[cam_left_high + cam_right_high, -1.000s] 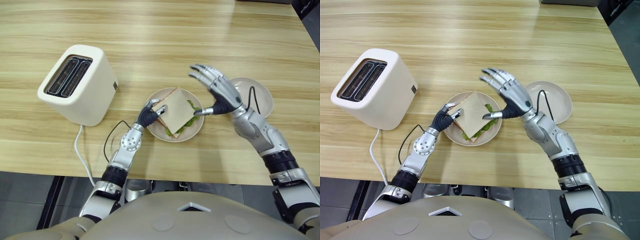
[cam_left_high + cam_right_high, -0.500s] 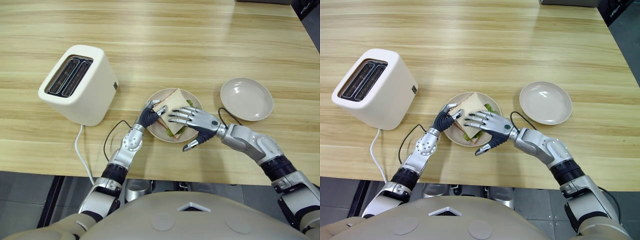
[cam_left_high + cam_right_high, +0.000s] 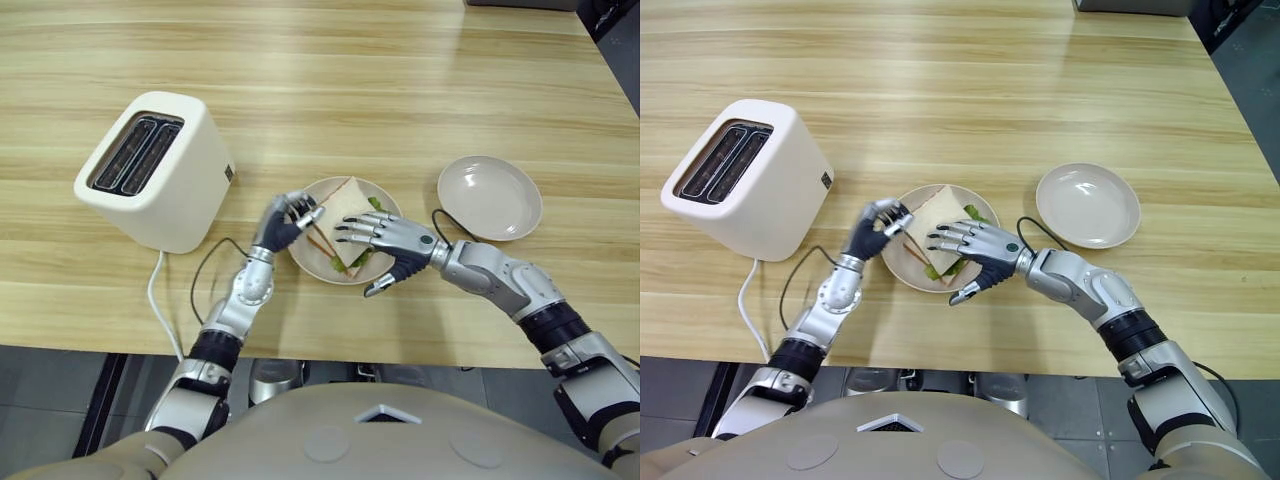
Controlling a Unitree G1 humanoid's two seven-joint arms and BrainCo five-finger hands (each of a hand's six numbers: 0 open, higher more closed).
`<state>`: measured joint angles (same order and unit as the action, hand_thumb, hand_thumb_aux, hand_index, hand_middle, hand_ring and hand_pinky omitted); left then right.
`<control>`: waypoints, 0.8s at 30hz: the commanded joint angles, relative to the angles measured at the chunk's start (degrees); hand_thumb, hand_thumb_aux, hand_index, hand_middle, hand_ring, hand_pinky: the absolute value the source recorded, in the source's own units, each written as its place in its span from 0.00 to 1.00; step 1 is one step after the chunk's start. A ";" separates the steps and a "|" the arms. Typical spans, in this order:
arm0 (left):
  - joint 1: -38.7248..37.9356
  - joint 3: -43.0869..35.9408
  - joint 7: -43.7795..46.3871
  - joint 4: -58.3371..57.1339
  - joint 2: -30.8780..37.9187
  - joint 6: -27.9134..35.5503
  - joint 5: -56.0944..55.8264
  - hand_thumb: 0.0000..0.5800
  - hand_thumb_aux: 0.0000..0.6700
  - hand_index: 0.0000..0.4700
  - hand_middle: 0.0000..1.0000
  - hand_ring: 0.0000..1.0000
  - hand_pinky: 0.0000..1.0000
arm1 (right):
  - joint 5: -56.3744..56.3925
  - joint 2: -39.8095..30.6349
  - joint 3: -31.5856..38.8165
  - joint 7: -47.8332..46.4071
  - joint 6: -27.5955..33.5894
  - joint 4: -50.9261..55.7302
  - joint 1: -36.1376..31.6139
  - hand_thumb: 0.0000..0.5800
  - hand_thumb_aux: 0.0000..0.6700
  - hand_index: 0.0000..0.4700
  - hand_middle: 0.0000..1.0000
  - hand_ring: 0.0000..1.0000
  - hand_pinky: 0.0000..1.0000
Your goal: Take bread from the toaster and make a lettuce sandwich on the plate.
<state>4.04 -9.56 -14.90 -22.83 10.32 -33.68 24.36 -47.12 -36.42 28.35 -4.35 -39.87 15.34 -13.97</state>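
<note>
The soft, light sandwich (image 3: 340,205) squashes easily, so hold its edges gently; the right hand (image 3: 400,242) spreads wide fingers over it, the left hand (image 3: 280,222) curls its fingers, empty.

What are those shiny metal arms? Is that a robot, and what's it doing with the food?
Yes, it is a robot shaped like a person. Both pictures come from the two camera eyes in its head, looking down at a wooden table, so you see its own arms. Its left hand is at the edge of a plate holding a sandwich with green lettuce inside. Its right hand is spread open over the sandwich, gripping nothing. A white toaster stands on the left, and a second plate sits on the right.
</note>
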 commanded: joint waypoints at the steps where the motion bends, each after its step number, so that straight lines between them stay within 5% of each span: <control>1: -1.64 4.89 -5.51 14.37 1.92 -7.60 2.87 0.00 0.00 0.00 0.00 0.00 0.00 | -2.99 -1.13 2.49 -1.91 1.33 6.38 0.84 0.00 0.00 0.00 0.00 0.00 0.00; 4: -2.72 4.38 -1.42 15.30 4.36 -9.30 -0.25 0.00 0.00 0.00 0.00 0.00 0.00 | -2.83 -0.65 1.21 2.33 0.34 7.64 -0.45 0.00 0.00 0.00 0.00 0.00 0.00; 5: -3.03 4.19 -0.06 15.26 4.96 -10.03 -1.91 0.32 0.17 0.17 0.30 0.30 0.30 | -2.56 -0.52 0.80 3.54 -0.02 7.95 -0.75 0.00 0.00 0.00 0.00 0.00 0.00; 6: -3.72 3.32 2.75 15.49 6.41 -11.30 -5.02 1.00 1.00 0.98 1.00 1.00 1.00 | -1.22 -0.21 -0.66 5.89 -0.88 7.38 -0.91 0.82 0.58 0.56 0.05 0.05 0.05; 7: -4.37 2.34 5.63 15.89 7.76 -12.33 -8.07 1.00 1.00 0.98 1.00 1.00 1.00 | 1.16 0.21 -2.27 7.48 -2.12 6.48 -0.81 0.82 0.58 0.56 0.05 0.05 0.05; 8: -5.03 1.47 8.34 16.49 9.07 -13.30 -10.77 1.00 1.00 0.98 1.00 1.00 1.00 | 3.80 0.45 -3.77 8.68 -3.69 5.17 -0.45 1.00 1.00 0.98 0.80 0.80 0.80; 9: -5.63 0.52 10.98 17.20 10.53 -14.16 -13.12 1.00 1.00 0.98 1.00 1.00 1.00 | 6.61 0.60 -5.19 9.48 -5.29 3.57 0.08 1.00 1.00 0.98 1.00 1.00 1.00; 13: -8.50 -6.72 25.27 21.40 18.87 -15.64 -23.00 1.00 1.00 0.98 1.00 1.00 1.00 | 25.12 0.75 -9.28 7.24 -11.76 -6.23 3.52 1.00 1.00 0.98 1.00 1.00 1.00; 18: -12.68 -12.90 39.31 26.93 27.09 -8.84 -28.29 1.00 1.00 0.98 1.00 1.00 1.00 | 43.29 -3.32 -6.24 -3.41 -11.39 -16.83 7.97 1.00 1.00 0.98 1.00 1.00 1.00; 24: -16.04 -18.94 51.17 29.09 32.03 3.06 -23.87 1.00 1.00 0.98 1.00 1.00 1.00 | 29.71 -6.72 1.25 -17.38 -4.97 -15.56 12.89 1.00 1.00 0.98 1.00 1.00 1.00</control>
<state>-12.38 -27.07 33.65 6.52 42.19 -34.44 -2.53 -10.01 -43.00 27.42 -17.95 -47.65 -2.65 -1.35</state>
